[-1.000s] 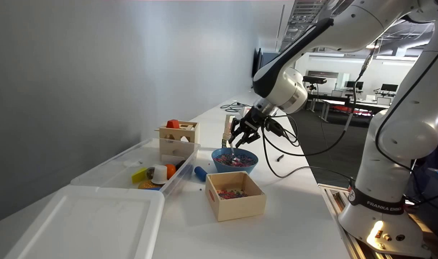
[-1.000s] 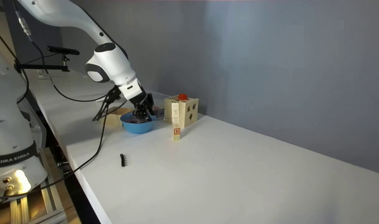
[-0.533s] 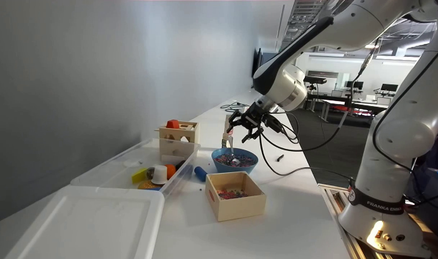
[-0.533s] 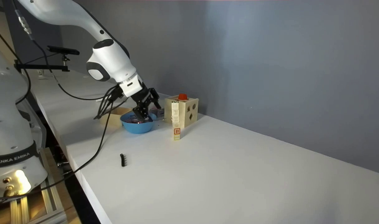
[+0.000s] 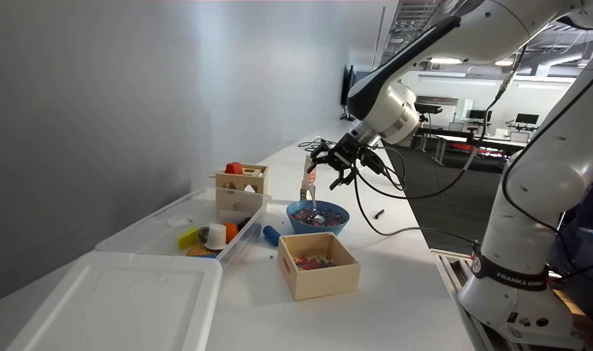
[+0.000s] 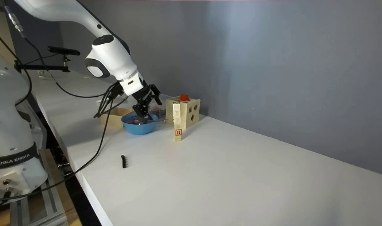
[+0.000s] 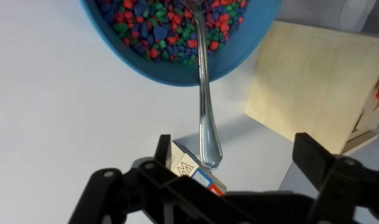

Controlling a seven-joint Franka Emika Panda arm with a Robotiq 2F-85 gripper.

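Silver metal spoon (image 7: pixel 204 77) leans in a round blue bowl (image 7: pixel 173 73) of red, green and blue pebbles (image 7: pixel 159 33), its handle (image 7: pixel 207 124) jutting over the rim. In the wrist view, the handle's end shows between the wide-spread jaws of the black gripper (image 7: pixel 233 148), clear of both. The bowl stands on a white tabletop (image 6: pixel 241 175) along a grey wall (image 6: pixel 288 78); dark monitors (image 5: pixel 526 118) stand across the room.

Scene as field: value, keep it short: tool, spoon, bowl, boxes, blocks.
tool: open, holding nothing, nearest the spoon
spoon: head in gravel, handle over the rim of the bowl
bowl: blue, holding red, green and blue gravel
wooden box: open-topped, coloured bits inside
shape sorter: wooden, red block on top
block stack: upright, apart from the shape sorter
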